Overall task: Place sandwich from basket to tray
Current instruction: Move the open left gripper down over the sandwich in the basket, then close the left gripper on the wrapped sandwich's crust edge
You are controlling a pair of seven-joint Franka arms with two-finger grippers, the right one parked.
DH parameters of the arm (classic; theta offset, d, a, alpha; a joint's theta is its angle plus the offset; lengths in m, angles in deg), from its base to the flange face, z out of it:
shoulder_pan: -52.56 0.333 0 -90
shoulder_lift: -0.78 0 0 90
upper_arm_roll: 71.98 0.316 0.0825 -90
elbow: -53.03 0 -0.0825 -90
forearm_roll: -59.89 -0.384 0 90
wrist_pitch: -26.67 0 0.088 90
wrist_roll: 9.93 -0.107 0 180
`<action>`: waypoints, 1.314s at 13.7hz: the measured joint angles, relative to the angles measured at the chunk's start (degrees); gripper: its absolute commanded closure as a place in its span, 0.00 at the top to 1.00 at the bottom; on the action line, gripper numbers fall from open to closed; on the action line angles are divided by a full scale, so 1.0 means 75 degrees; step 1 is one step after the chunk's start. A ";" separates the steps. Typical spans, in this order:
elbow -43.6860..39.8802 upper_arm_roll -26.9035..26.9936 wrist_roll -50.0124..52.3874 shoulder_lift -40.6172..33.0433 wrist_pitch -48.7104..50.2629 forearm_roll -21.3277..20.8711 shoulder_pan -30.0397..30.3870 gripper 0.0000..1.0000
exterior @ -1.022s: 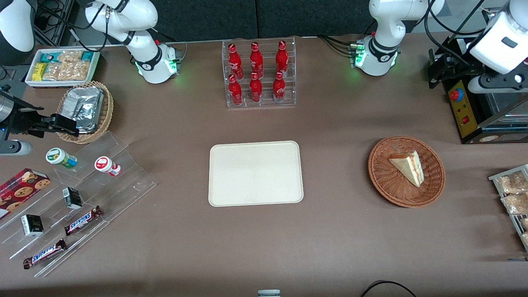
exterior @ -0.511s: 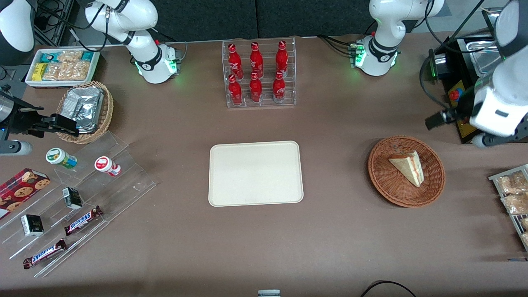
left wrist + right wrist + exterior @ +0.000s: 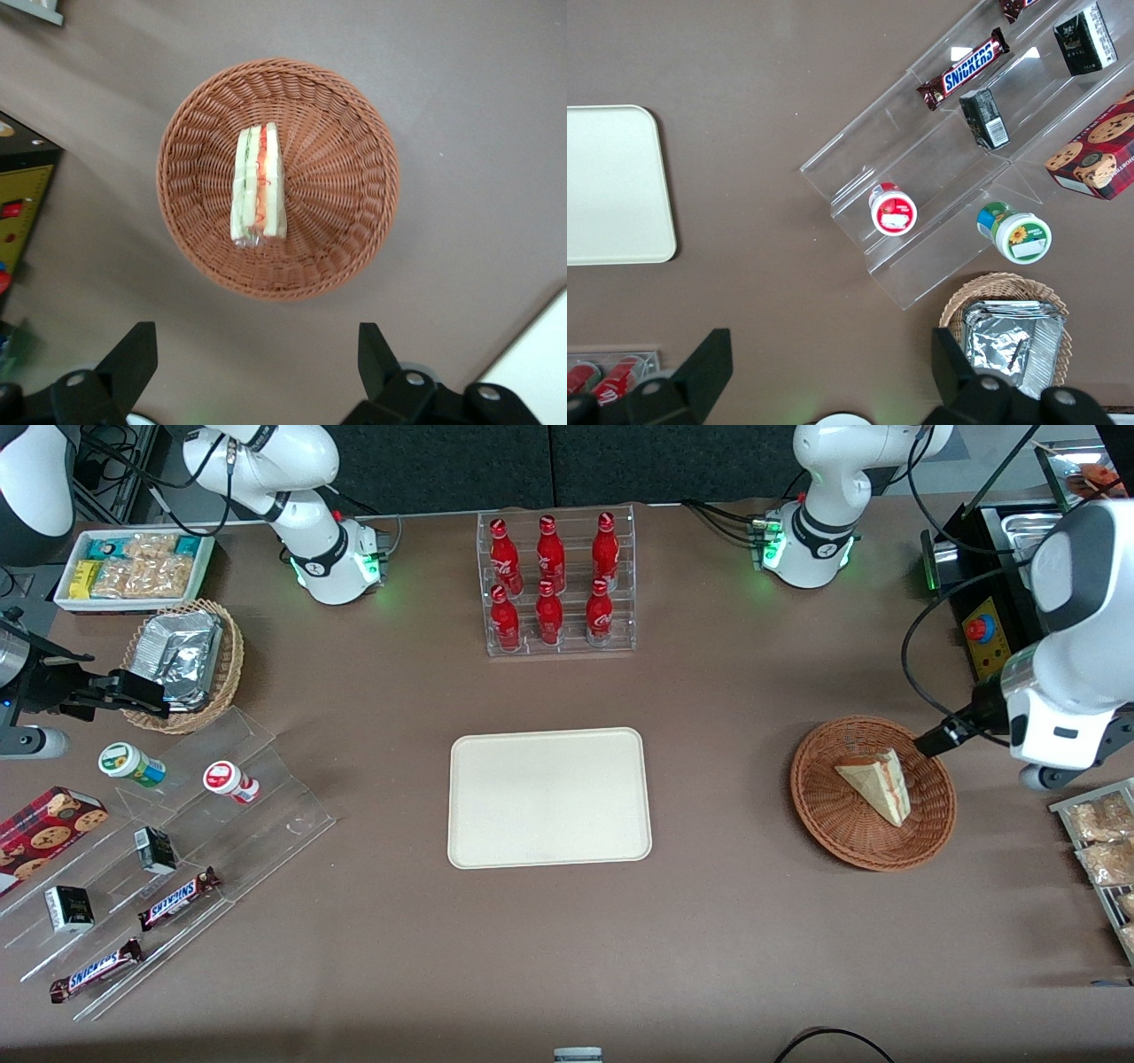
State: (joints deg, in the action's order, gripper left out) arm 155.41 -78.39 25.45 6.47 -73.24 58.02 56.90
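Observation:
The sandwich point(image 3: 877, 784) is a cream wedge with red-orange filling and lies in the round reddish-brown wicker basket point(image 3: 824, 824) toward the working arm's end of the table. The cream tray point(image 3: 549, 797) lies flat at the table's middle with nothing on it. My left gripper point(image 3: 941, 738) hangs above the basket's rim, on the side toward the working arm's end. In the left wrist view the gripper point(image 3: 255, 338) is open wide and holds nothing. The sandwich point(image 3: 258, 186) lies on its side in the basket point(image 3: 354, 204), and a tray corner point(image 3: 540, 372) shows.
A rack of red bottles point(image 3: 558, 584) stands farther from the camera than the tray. A black machine with a yellow panel point(image 3: 992, 646) and a rack of snack packets point(image 3: 1099, 841) flank the basket. An acrylic stand point(image 3: 177, 850) and a foil basket point(image 3: 182, 660) lie toward the parked arm's end.
My left arm has swung from above the black machine toward the camera and down, bringing the gripper to the basket's rim. The sandwich, basket and tray have not moved.

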 measured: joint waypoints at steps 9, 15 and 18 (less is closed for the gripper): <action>0.3126 0.0034 0.0519 -0.0329 -0.3691 0.0000 0.0386 1.00; 0.4227 0.0037 0.0562 -0.0316 -0.5377 0.0000 0.0535 1.00; 0.4515 0.0037 0.0562 -0.0156 -0.5956 0.0000 0.0582 1.00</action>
State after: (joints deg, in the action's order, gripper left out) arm 189.27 -78.11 29.67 5.30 -117.91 58.02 61.26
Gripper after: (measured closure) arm 0.000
